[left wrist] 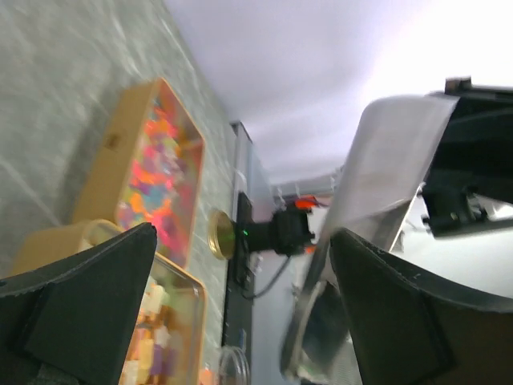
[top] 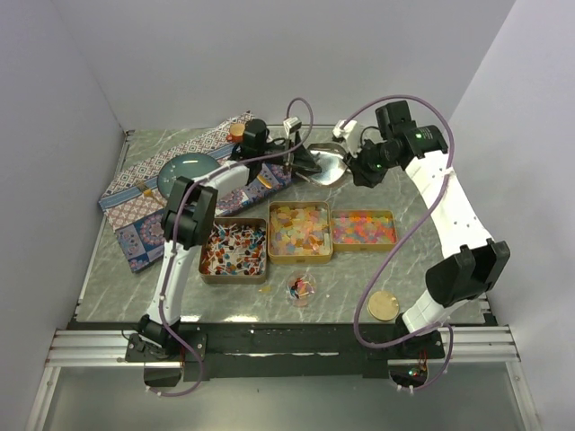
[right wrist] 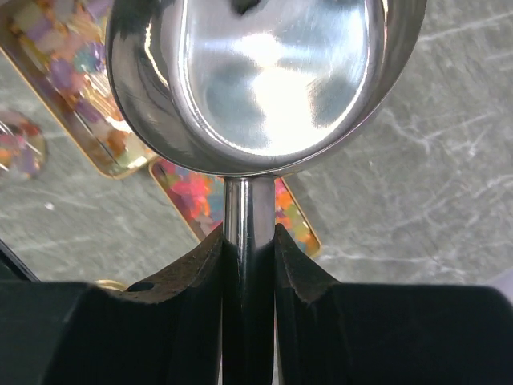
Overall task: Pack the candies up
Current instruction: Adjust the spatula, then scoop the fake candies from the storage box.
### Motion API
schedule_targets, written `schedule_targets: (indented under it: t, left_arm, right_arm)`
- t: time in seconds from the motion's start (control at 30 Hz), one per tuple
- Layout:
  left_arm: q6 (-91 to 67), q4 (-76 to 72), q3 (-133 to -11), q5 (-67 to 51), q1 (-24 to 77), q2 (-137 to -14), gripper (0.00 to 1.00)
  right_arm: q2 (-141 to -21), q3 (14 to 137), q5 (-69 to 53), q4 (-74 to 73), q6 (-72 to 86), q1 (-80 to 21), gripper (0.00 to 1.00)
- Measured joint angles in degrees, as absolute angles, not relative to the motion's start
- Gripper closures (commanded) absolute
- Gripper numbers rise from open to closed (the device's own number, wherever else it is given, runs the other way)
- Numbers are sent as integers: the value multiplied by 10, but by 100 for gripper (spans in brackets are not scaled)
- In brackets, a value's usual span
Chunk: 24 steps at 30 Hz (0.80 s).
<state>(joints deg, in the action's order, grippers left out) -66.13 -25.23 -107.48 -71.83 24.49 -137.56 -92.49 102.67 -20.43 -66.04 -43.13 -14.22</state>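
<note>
Three gold tins sit mid-table: red-white-black candies (top: 234,250), pale yellow-orange squares (top: 299,229), and bright pink-orange pieces (top: 364,227). My right gripper (top: 364,166) is shut on the handle (right wrist: 250,233) of a shiny metal scoop (top: 328,163), held above the table behind the tins. The scoop bowl (right wrist: 256,72) looks empty. My left gripper (top: 304,162) is open and empty, right beside the scoop's left side. In the left wrist view the left gripper (left wrist: 240,313) has its jaws wide apart, with the scoop (left wrist: 321,321) between them. The pink candies (left wrist: 156,172) lie beyond.
A small clear dish (top: 301,288) holding a few candies stands in front of the tins. A round cork disc (top: 384,305) lies at the front right. A patterned cloth (top: 144,215) with a teal plate (top: 187,169) covers the back left. Walls close off three sides.
</note>
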Motion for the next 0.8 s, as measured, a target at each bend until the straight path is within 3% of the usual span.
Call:
schedule_targets:
  t: [0.3,0.47,0.6,0.8]
  left_arm:
    - [-601,-176,-1156,-672,197,-1376,3]
    - [-547,-115,-1180,-647,155,-1350,3]
    - [-515,-104,-1084,-632,121,-1275,3]
    - [-465,-90,-973,-630,113,-1198,3]
  right_arm:
    - [-922,1089,-145,-735,-510,-137,100]
    - [-909,1012,-76,-745,-609,-131,100]
    - [-912,937,-25,-769,-665,-117,100]
    - [-923,935,8,-768,-684,-98,100]
